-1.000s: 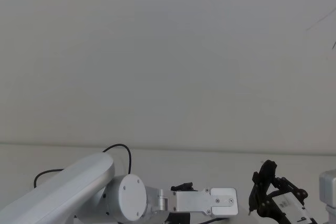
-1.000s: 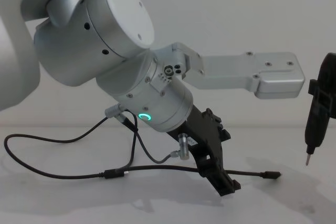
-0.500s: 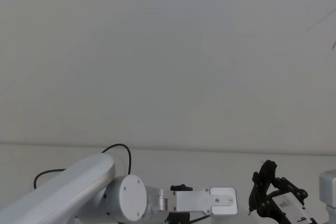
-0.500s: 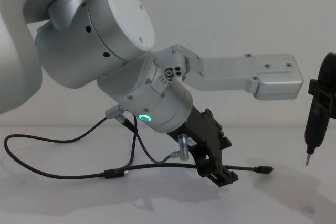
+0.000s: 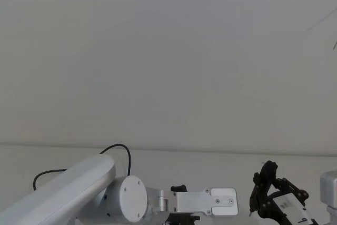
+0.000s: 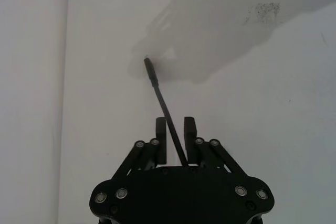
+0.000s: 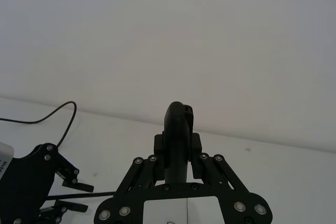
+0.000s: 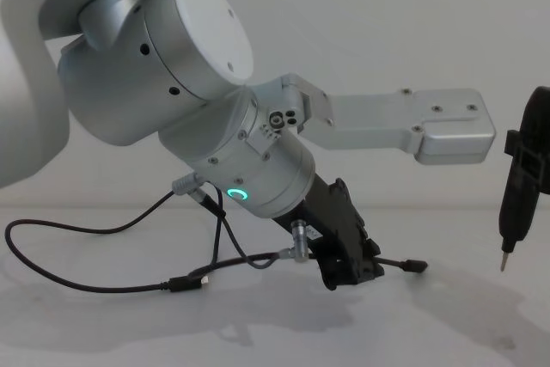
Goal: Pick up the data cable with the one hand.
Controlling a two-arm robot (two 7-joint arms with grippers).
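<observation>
The data cable is thin, limp and light, likely to sag and slip, so a hold just behind the plug suits. The left gripper is closing on it there with its fingers, the long tail trailing behind on the table. Beyond the left gripper, the right gripper idles, clamped on a black tool.

Head view: high behind the left gripper, mostly wall. Chest view: low, close beside it. Left wrist view peers past its fingers; right wrist view sees it from nearby, sharing the data cable.
</observation>
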